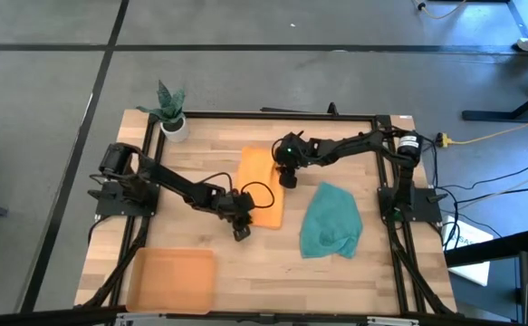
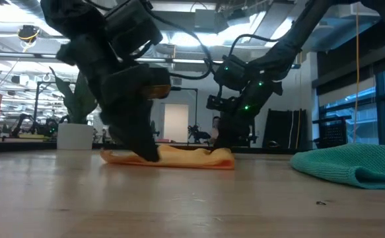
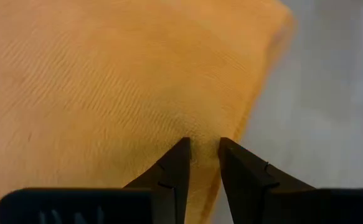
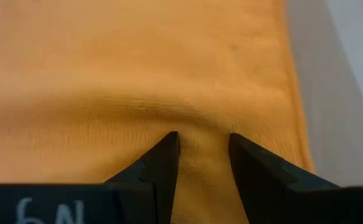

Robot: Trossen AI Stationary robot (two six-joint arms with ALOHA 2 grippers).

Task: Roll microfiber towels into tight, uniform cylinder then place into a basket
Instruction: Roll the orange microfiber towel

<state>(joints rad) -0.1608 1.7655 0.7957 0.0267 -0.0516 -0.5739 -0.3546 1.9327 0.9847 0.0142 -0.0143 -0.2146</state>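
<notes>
1. At your far left, the basket (image 1: 171,279) sits in the near-left corner of the surface (image 1: 273,263); bare wood lies between it and the towels.
2. Your left gripper (image 3: 201,149) is part open over the orange towel (image 1: 262,186) at its near edge.
3. Your right gripper (image 4: 203,144) is part open over a fold at the same towel's far end.
4. The teal towel (image 1: 331,220) lies crumpled to the right, just apart from the orange one.
</notes>
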